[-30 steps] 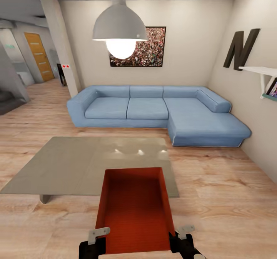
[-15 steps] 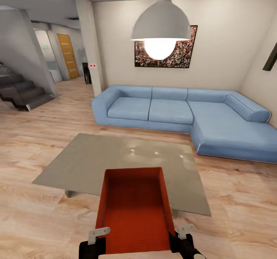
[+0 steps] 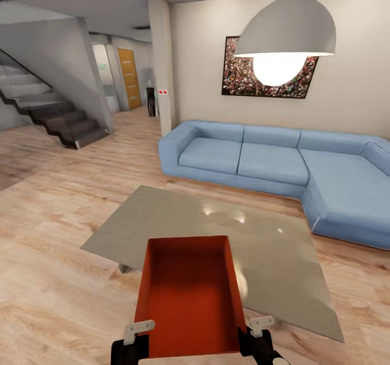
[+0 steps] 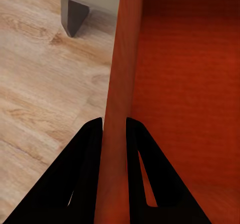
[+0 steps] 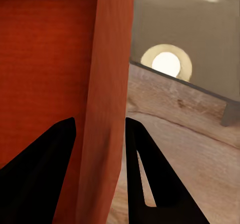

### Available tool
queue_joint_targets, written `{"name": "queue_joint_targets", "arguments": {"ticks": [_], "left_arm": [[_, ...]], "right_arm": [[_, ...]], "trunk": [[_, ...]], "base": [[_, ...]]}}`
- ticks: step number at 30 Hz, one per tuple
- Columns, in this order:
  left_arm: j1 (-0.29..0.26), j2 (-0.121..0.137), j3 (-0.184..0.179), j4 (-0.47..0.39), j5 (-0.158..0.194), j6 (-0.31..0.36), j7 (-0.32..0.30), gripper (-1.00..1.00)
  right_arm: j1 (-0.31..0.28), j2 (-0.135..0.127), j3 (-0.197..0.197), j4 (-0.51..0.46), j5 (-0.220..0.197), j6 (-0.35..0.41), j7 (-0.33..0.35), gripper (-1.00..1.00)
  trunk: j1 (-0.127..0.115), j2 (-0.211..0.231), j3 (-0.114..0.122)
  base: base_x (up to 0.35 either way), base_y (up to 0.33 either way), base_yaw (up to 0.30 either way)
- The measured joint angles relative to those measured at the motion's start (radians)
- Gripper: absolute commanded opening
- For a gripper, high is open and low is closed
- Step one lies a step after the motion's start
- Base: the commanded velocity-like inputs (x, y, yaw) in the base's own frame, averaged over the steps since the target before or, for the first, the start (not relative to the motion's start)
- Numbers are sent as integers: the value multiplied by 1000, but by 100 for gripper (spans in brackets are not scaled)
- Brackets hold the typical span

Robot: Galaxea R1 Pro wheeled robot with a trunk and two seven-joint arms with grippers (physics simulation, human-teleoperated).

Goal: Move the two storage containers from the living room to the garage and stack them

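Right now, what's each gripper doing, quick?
Left gripper: shut on the storage container's left wall.
Right gripper: shut on its right wall.

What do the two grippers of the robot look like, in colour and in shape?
In the head view, the left gripper and right gripper have black bodies with small light grey metal brackets on top. In the wrist views, each gripper's fingers look plain black, flat and tapering, with a narrow slot.

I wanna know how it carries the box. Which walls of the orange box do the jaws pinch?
The two long side walls of the storage container, not its short end walls: the left gripper clamps one, the right gripper the other.
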Motion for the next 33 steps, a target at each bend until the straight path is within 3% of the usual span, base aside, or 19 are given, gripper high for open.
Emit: {"name": "queue_joint_targets", "arguments": {"ticks": [21,33], "left_arm": [[0,1,0,0,1,0,0,-100],[0,0,0,0,2,0,1,-100]], "right_arm": [[0,0,0,1,0,0,0,-100],[0,1,0,1,0,0,0,-100]], "trunk": [[0,0,0],[0,0,0]], "base": [[4,1,295],[231,137,295]]}}
